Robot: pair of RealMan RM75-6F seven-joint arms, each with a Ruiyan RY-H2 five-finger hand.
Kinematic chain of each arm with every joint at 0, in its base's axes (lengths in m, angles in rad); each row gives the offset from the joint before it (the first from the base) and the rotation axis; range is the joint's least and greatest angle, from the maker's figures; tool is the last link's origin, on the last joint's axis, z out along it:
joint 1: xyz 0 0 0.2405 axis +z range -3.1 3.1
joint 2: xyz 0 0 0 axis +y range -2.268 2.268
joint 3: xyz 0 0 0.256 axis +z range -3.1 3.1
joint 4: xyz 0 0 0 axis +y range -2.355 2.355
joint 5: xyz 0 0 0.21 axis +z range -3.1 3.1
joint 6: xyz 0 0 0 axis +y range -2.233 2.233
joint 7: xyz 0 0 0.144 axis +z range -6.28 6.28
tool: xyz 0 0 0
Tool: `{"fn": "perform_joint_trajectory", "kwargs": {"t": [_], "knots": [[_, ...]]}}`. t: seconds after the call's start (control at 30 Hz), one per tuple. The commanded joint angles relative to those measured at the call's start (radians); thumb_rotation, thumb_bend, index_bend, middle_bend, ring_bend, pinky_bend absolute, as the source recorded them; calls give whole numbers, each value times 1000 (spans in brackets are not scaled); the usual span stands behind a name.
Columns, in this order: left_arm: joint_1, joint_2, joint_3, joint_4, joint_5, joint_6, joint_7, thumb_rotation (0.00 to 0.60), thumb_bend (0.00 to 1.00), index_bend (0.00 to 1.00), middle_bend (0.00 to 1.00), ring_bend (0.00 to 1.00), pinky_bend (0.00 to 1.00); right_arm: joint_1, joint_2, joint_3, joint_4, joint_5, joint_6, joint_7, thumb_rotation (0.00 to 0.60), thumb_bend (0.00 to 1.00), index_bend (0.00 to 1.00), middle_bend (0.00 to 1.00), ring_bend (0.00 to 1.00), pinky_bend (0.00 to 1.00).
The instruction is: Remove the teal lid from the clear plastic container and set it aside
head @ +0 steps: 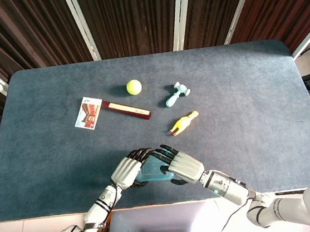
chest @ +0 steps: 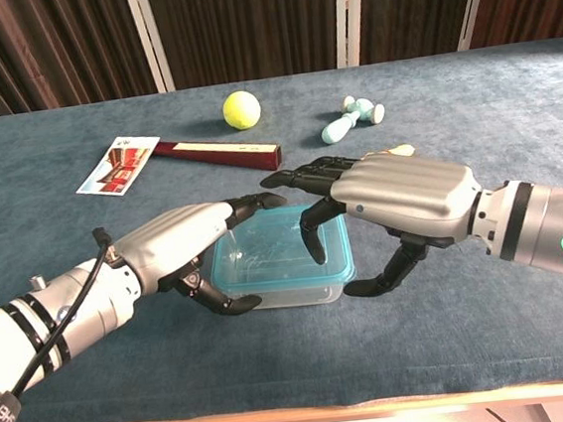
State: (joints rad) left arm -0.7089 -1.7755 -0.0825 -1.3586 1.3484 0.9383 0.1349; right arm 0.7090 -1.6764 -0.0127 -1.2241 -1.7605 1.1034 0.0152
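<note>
The clear plastic container with its teal lid stands near the table's front edge, largely hidden under both hands in the head view, where only a bit of lid shows. My left hand holds the container's left side, fingers over the far rim and thumb against the near wall. My right hand is spread over the lid's right half, fingers apart, one fingertip down at the lid, thumb beside the right wall. In the head view the left hand and right hand meet above it.
Farther back lie a yellow ball, a teal toy, a yellow rubber chicken, a dark red box and a card. The table's front edge runs just below the hands.
</note>
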Motion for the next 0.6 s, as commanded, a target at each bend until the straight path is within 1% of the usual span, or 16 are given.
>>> {"fn": "perform_joint_trajectory", "kwargs": {"t": [0.03, 0.6], "knots": [[0, 0, 1, 0, -2, -3, 0, 600, 322, 0, 684, 524, 625, 3, -4, 1, 0, 5, -2, -1, 600, 366, 623, 69, 0, 0], [3, -1, 5, 1, 3, 0, 7, 600, 323, 0, 697, 535, 635, 17, -5, 5, -16, 26, -1, -2, 600, 366, 624, 69, 0, 0]]}}
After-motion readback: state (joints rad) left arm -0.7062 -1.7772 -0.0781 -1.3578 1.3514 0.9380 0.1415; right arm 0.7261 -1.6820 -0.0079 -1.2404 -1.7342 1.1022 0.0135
